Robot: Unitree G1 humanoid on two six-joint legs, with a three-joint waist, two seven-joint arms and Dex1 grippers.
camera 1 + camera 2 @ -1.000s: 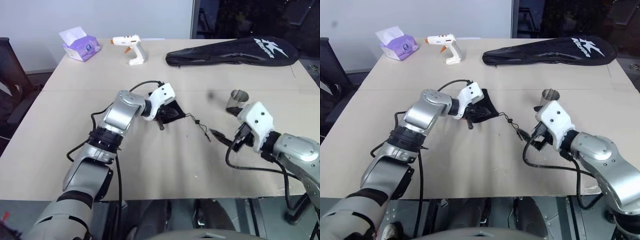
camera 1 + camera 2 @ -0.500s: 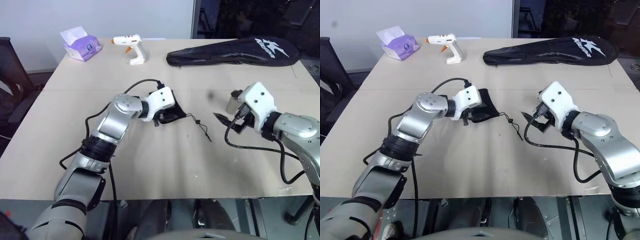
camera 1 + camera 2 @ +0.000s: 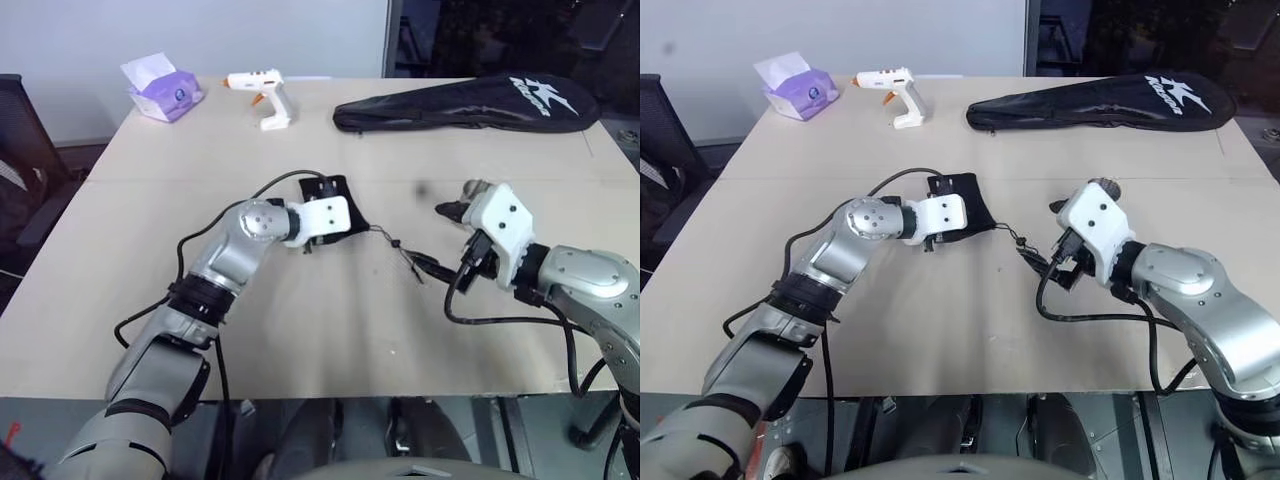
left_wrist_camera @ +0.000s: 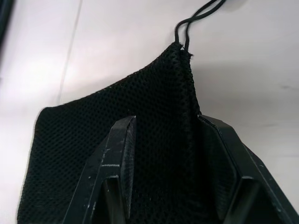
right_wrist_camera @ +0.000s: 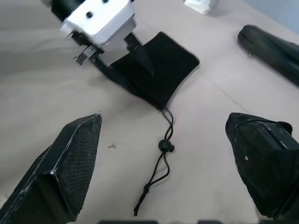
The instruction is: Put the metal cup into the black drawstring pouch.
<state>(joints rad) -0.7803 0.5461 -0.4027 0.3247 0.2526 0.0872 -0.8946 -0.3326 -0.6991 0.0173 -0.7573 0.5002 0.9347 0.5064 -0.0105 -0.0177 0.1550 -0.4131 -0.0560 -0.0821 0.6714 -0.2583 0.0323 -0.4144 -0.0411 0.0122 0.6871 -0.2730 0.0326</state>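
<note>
The black drawstring pouch (image 3: 967, 192) lies on the table a little left of centre. Its cord and toggle (image 5: 165, 146) trail towards my right hand. My left gripper (image 4: 166, 121) rests on the pouch, open, with mesh fabric between and under its fingers (image 5: 140, 52). To the right of the cord's end my right gripper (image 3: 432, 237) is wide open and holds nothing. The metal cup (image 3: 472, 187) stands behind my right hand, with just a sliver of its rim showing.
A long black racket bag (image 3: 465, 105) lies at the back right. A white glue gun (image 3: 262, 92) and a purple tissue box (image 3: 160, 90) sit at the back left. A dark chair (image 3: 15, 150) stands off the table's left edge.
My left gripper has gone from shut on the pouch to open, its wrist has rolled, and the pouch now lies flatter. My right hand has shifted left towards the cord, covering most of the cup.
</note>
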